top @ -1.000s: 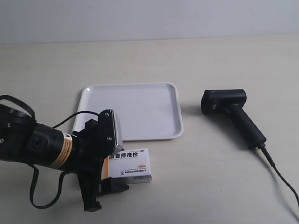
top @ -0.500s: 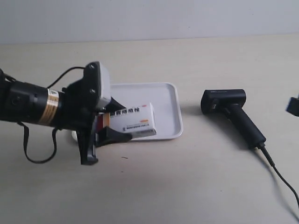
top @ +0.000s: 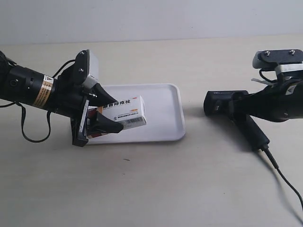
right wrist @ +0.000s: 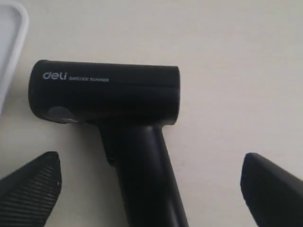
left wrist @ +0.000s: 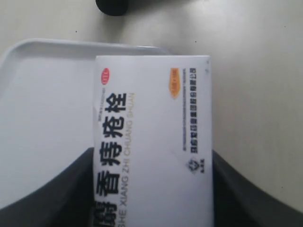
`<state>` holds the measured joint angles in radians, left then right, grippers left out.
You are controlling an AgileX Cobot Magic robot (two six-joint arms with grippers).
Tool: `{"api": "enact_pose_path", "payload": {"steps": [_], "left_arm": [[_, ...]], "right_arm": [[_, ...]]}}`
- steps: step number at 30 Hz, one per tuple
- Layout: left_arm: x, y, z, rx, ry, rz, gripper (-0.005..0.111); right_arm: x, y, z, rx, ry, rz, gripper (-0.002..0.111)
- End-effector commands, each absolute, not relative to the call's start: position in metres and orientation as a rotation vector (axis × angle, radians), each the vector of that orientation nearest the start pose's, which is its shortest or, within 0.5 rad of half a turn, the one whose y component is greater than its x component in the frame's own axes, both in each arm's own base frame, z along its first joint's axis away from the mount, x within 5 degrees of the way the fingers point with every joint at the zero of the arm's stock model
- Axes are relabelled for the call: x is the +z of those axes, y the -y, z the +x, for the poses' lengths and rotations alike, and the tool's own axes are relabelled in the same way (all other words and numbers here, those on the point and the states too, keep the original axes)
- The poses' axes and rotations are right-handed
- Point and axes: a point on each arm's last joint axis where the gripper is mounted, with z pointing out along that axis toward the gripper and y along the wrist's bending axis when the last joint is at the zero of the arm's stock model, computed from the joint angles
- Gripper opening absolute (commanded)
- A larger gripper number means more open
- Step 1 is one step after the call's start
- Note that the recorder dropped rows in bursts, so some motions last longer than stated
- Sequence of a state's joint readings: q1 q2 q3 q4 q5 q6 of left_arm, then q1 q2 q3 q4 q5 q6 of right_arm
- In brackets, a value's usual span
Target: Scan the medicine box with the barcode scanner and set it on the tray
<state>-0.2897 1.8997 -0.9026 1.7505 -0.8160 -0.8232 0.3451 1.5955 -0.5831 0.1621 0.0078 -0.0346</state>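
Observation:
The white medicine box (top: pixel 124 112) with black lettering hangs tilted above the near left part of the white tray (top: pixel 161 101), and my left gripper (top: pixel 113 115) is shut on it. In the left wrist view the medicine box (left wrist: pixel 151 142) fills the gap of that gripper (left wrist: pixel 152 198), with the tray (left wrist: pixel 42 94) beneath. The black barcode scanner (top: pixel 225 101) lies on the table right of the tray. My right gripper (top: pixel 240 111) is open over its handle. In the right wrist view the scanner (right wrist: pixel 104 92) lies flat, its handle between the spread fingers of that gripper (right wrist: pixel 151 189), untouched.
The scanner's thin black cable (top: pixel 284 179) trails toward the near right corner of the beige table. The left arm's own black cable (top: pixel 23 127) loops beside it at the exterior view's left. A pale wall runs along the table's far edge.
My left gripper has lifted the medicine box off the table in front of the tray and carried it up over the tray. The right arm has come in from the right over the scanner.

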Motion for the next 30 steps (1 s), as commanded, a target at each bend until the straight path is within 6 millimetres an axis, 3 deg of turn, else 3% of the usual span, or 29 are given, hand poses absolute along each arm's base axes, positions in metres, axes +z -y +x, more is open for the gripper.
{"api": "enact_pose_path", "payload": {"steps": [1,7,10,14,19,26,30], "left_arm": [[0.139,0.157,0.298,-0.72,-1.701,1.6,0.0],[0.139,0.156,0.298,-0.715,-1.704,1.599,0.0],[0.139,0.156,0.298,-0.708,-1.707,1.599,0.0],[0.138,0.156,0.299,-0.693,-1.714,1.598,0.0],[0.137,0.154,0.302,-0.643,-1.731,1.599,0.0],[0.135,0.152,0.304,-0.596,-1.738,1.603,0.0],[0.136,0.152,0.304,-0.6,-1.735,1.605,0.0]], "right_arm": [[0.128,-0.099,0.271,0.171,-2.526,-0.335,0.098],[0.104,-0.106,0.29,0.139,-2.57,-0.409,0.091],[0.102,-0.107,0.294,0.119,-2.554,-0.476,0.079],[0.105,-0.107,0.294,0.1,-2.532,-0.548,0.043],[0.128,-0.107,0.292,0.086,-2.472,-0.625,0.003],[0.173,-0.105,0.281,0.035,-2.347,-0.811,0.0],[0.182,-0.106,0.282,0.02,-2.313,-0.849,0.0]]}}
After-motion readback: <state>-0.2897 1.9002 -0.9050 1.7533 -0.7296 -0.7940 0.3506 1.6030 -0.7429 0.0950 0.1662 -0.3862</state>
